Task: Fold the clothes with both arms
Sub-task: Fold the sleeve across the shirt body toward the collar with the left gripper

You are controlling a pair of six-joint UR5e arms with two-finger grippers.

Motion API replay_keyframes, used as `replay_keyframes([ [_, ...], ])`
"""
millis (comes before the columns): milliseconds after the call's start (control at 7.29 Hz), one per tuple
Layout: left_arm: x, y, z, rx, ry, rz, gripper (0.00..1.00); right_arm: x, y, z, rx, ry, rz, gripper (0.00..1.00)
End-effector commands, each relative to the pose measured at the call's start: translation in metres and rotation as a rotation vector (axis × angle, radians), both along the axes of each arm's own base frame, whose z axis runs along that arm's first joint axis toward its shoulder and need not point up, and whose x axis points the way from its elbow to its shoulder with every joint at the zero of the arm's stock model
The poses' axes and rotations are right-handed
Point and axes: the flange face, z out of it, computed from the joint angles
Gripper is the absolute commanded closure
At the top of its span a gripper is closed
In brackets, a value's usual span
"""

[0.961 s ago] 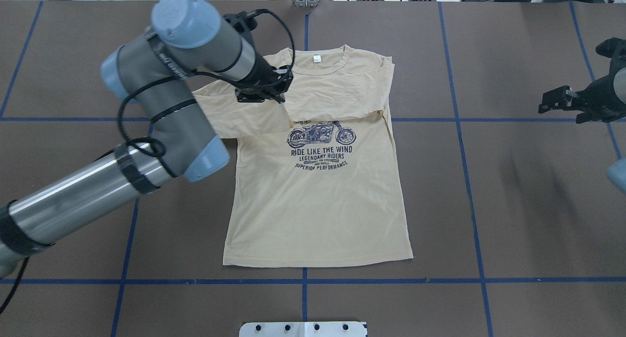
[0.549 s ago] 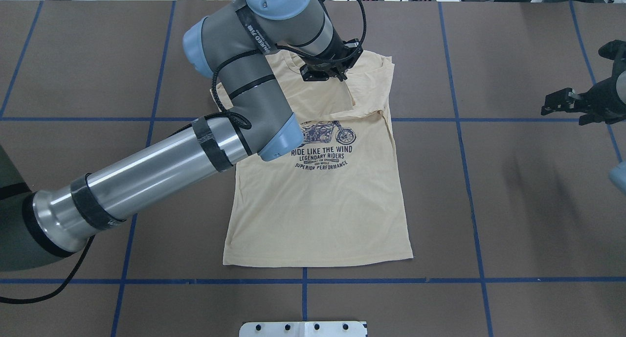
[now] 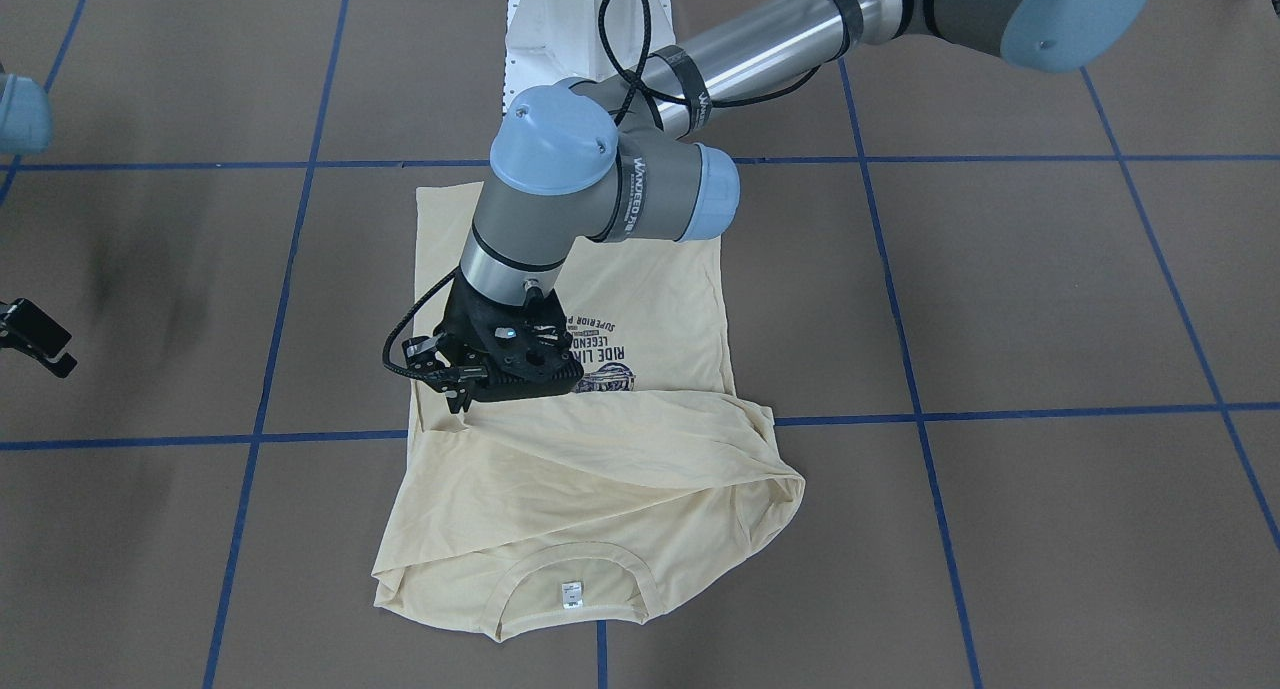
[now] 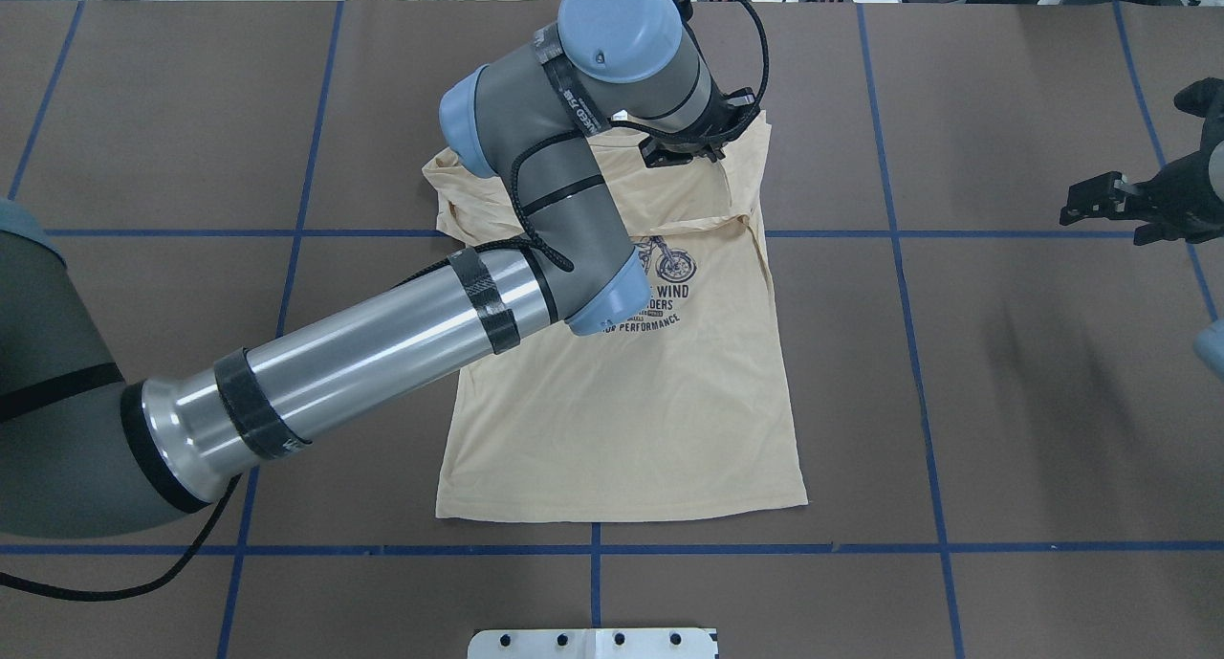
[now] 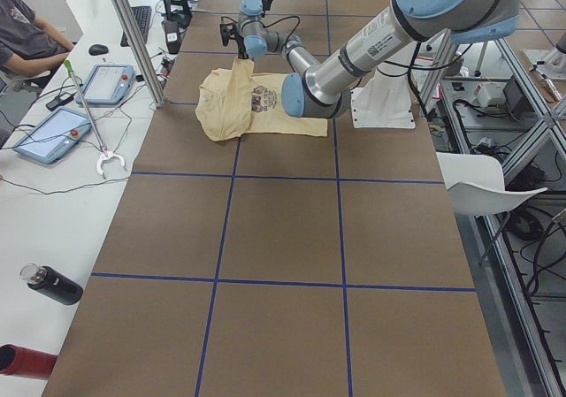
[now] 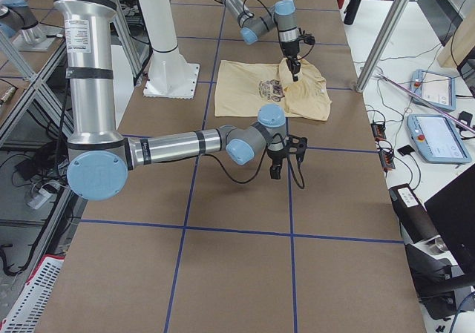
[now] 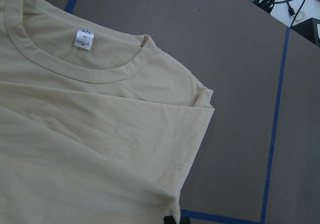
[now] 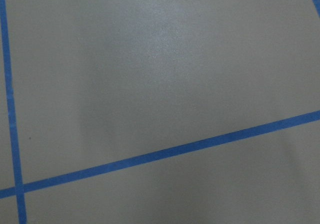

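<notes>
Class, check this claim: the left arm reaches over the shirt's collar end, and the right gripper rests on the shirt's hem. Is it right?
Not quite. The right gripper is not on the hem. It hangs over bare table, well clear of the T-shirt, as the overhead exterior view shows. The left arm does reach over the collar end.

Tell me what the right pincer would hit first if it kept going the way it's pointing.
Most likely the bare table. The right pincer points down, and its wrist camera shows only brown surface crossed by blue tape, no shirt.
</notes>
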Motion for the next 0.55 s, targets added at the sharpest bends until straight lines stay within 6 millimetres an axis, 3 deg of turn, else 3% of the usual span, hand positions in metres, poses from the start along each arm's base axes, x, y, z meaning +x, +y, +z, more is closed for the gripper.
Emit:
replay_keyframes([
  [0, 0.021, 0.006, 0.006, 0.013, 0.005, -0.033, 0.72, 0.001, 0.003, -0.004, 0.001, -0.004, 0.004, 0.01],
  [137, 0.024, 0.006, 0.006, 0.023, 0.036, -0.039, 0.33, 0.001, 0.003, -0.004, 0.0, -0.005, 0.005, 0.01],
  [275, 0.021, 0.006, 0.003, -0.022, 0.097, -0.068, 0.25, 0.0, 0.002, -0.005, 0.002, -0.006, 0.003, 0.01],
  [412, 0.01, 0.008, -0.008, -0.008, 0.124, -0.064, 0.24, -0.007, 0.005, -0.012, 0.007, -0.018, -0.007, 0.0],
])
